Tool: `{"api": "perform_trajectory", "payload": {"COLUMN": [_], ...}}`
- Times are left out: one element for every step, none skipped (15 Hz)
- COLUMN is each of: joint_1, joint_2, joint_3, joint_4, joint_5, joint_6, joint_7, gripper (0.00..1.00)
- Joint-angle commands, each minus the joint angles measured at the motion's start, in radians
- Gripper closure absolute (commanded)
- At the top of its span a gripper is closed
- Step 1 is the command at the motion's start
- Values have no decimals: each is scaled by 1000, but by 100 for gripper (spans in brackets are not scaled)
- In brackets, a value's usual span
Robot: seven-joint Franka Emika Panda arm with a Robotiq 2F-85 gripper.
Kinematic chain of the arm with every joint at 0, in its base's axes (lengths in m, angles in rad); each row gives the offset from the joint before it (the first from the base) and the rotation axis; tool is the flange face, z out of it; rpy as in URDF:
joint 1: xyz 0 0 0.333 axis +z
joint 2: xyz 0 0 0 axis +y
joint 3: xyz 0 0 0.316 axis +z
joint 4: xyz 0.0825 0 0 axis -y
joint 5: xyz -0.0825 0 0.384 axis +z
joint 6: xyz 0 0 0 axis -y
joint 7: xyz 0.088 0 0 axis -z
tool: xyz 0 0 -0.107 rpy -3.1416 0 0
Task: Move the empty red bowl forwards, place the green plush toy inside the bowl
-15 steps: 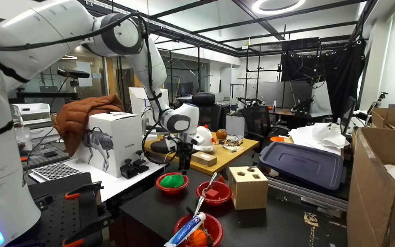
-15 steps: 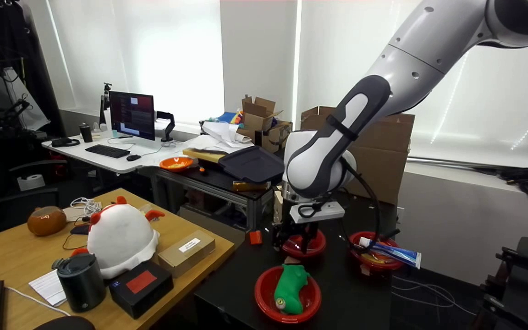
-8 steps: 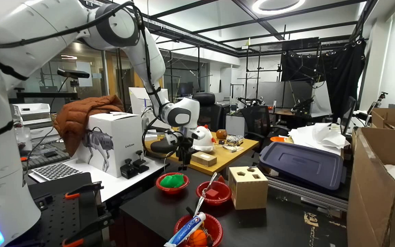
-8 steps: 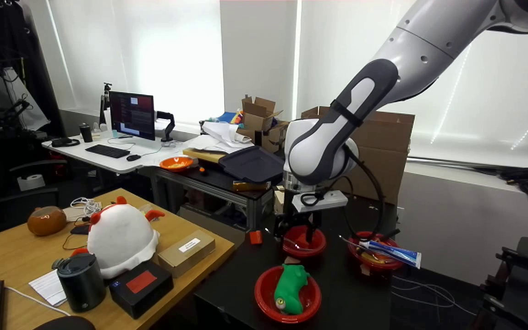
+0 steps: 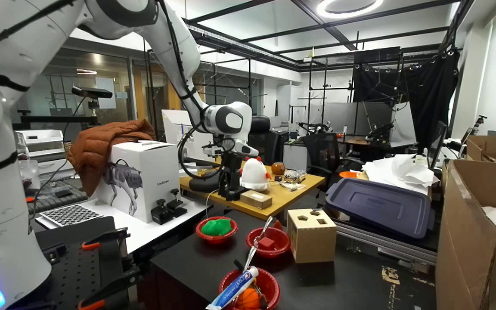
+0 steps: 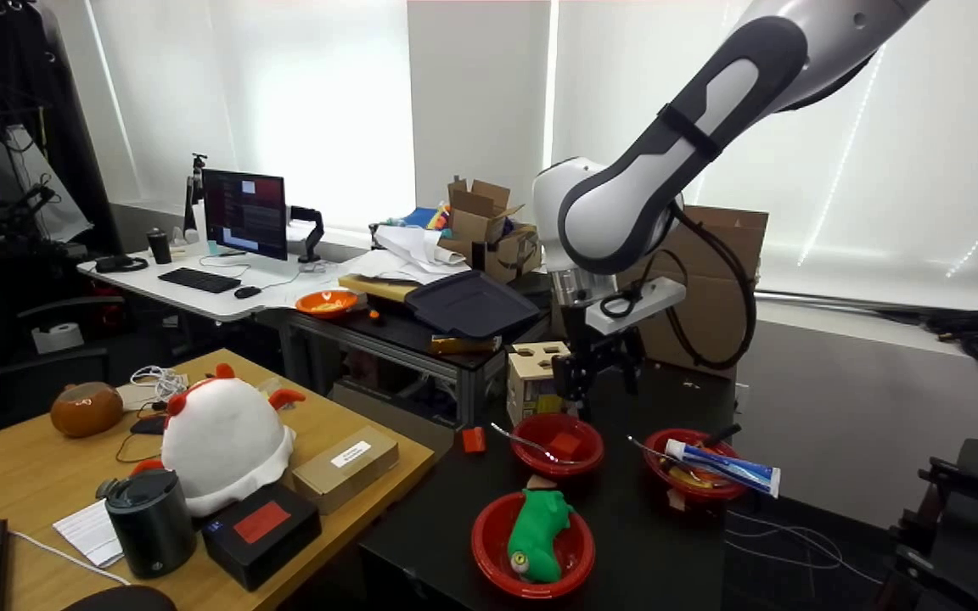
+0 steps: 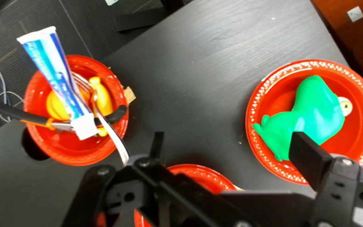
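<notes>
Gripper in the wrist view, above the black table, fingers wide apart. In an exterior view: crowded red bowl holds an orange ball, toothpaste tube jutting over its rim; behind, middle red bowl holds a red block, wooden block box just beside. Farthest, task's red bowl, green plush toy lying inside.
</notes>
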Motion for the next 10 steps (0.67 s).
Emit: {"api": "perform_trajectory", "payload": {"joint_1": [16,10,-1,3,0,-3,-9,-13,-19,-24], "joint_2": [-145,-174,-200,-229,-256,-280,-306,-328,-347,-363], "joint_3": [-12,-6,9,10,16,22,30,36,44,50], "joint_4": [-93,-106,-111,-126,-136,-145,-153,-158,-158,-156], "joint_5": [-101,-122,-126,-149,-164,-176,-176,-180,-173,-165], "joint_6": [-69,-82,-127,-122,-129,-124,-132,-133,-144,-148], "joint_7": [38,32,5,20,17,22,10,10,-1,-4], "gripper": [0,0,0,0,0,0,0,0,0,0]}}
